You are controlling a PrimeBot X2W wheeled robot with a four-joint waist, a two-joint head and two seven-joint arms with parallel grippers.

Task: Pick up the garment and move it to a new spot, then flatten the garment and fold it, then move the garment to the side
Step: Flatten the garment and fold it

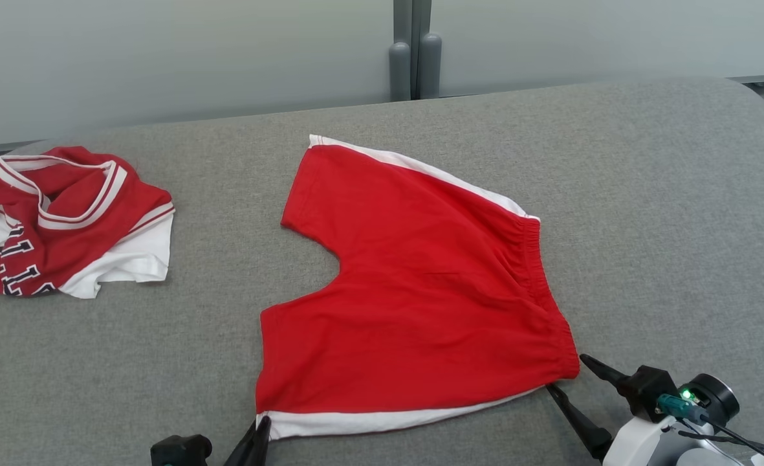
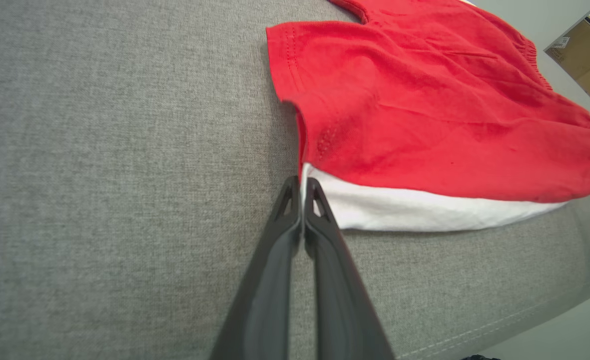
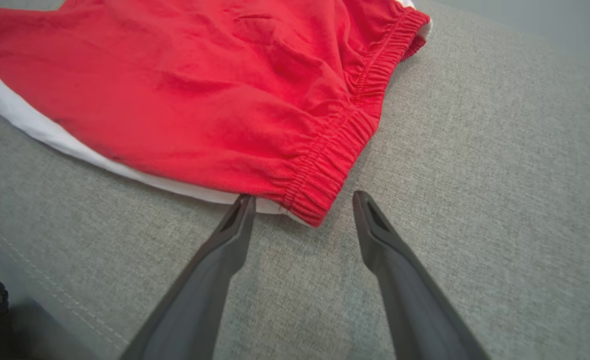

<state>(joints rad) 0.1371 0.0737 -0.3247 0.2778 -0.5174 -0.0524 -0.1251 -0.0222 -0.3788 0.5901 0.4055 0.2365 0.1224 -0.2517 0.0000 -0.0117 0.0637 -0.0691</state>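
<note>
- We are looking down on a grey cloth surface, woven and padded, which is running wide across the head view and rounding off at its far right corner.
- The red shorts are lying spread out near the middle of it, white side stripes along the far and near edges, elastic waistband toward the right, leg openings toward the left.
- The left gripper is sitting at the near left corner of the shorts, its two fingers pressed together with the white hem corner pinched between the tips, as the left wrist view is showing.
- The right gripper is standing wide apart at the near waistband corner, one tip at the white edge, the other over bare cloth just beside the waistband, gripping nothing.
- A crumpled red and white jersey is lying well apart at the far left of the surface.
- Behind the surface, pale wall panels are rising, with two grey posts standing where they meet.
- In the left wrist view we are seeing a stitched seam along the surface's edge, pale floor beyond it, and a cardboard box in the upper right corner.
</note>
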